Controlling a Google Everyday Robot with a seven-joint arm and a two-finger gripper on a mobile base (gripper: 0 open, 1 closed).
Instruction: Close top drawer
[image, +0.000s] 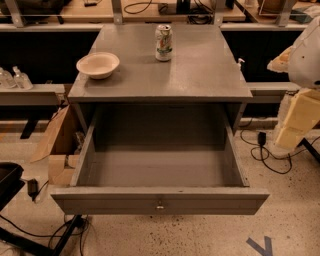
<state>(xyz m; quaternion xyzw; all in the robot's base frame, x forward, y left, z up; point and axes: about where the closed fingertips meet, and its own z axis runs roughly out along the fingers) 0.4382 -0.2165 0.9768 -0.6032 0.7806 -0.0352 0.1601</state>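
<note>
The top drawer (159, 200) of the grey cabinet is pulled far out toward me. It is wide and deep, its inside (160, 167) is bare, and a small round metal knob (160, 204) sits at the centre of its front panel. My arm, white and tan, comes in at the right edge. My gripper (296, 120) hangs to the right of the drawer's right side wall, apart from it and above the floor.
A white bowl (98, 64) and a drinks can (163, 43) stand on the cabinet top (200, 75). A cardboard box (60, 145) sits on the floor at the left. Cables (265, 155) lie on the floor at the right, and a black object (7, 182) is at the left edge.
</note>
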